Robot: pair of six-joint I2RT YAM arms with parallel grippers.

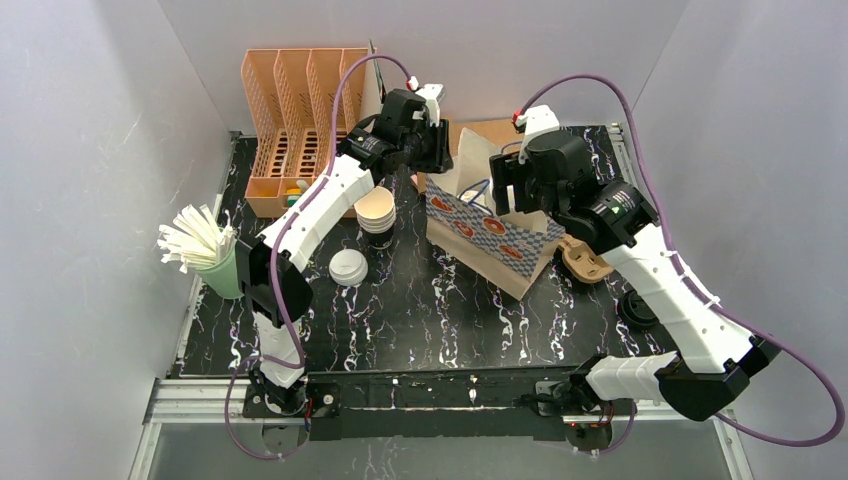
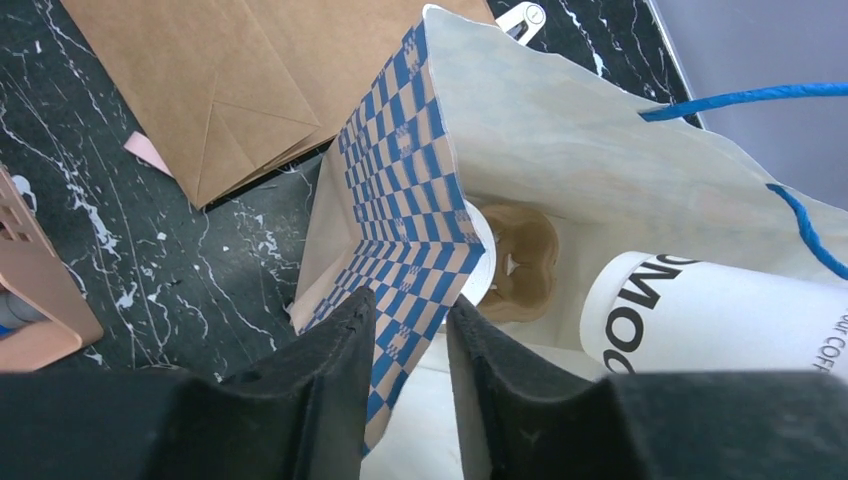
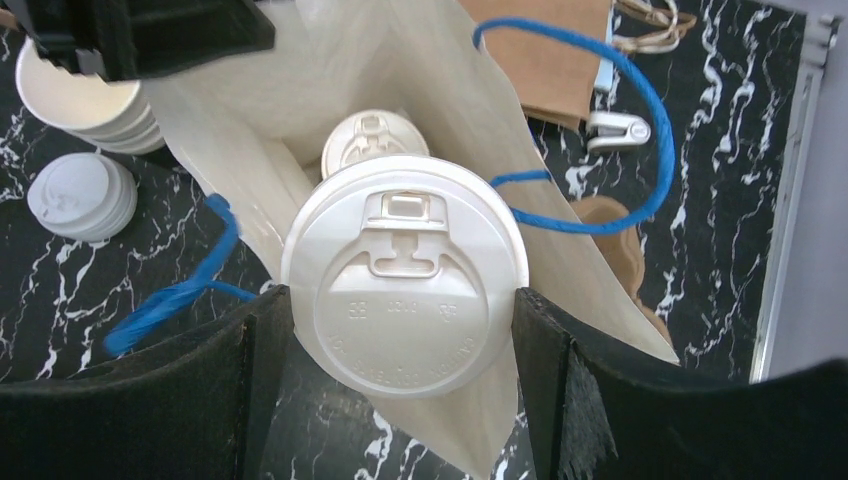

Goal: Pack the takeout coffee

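Observation:
A paper bag [image 1: 490,238] with a blue checked band stands open mid-table. My right gripper [image 3: 403,300] is shut on a white takeout coffee cup [image 3: 405,275], one finger against each side under its lid, and holds it in the bag's mouth. In the left wrist view this cup [image 2: 720,315] shows black lettering. Deeper in the bag sits a brown pulp tray [image 2: 525,262] with another lidded cup [image 3: 372,140] in one hole. My left gripper [image 2: 410,300] straddles the bag's checked rim [image 2: 400,200], jaws narrowed but with a gap showing.
A stack of empty cups [image 1: 376,210] and a stack of lids [image 1: 348,267] lie left of the bag, and a green cup of straws [image 1: 215,262] further left. A second pulp tray [image 1: 585,262] and a black lid [image 1: 637,310] lie right. An orange rack [image 1: 300,110] and flat brown bags [image 2: 220,80] are behind.

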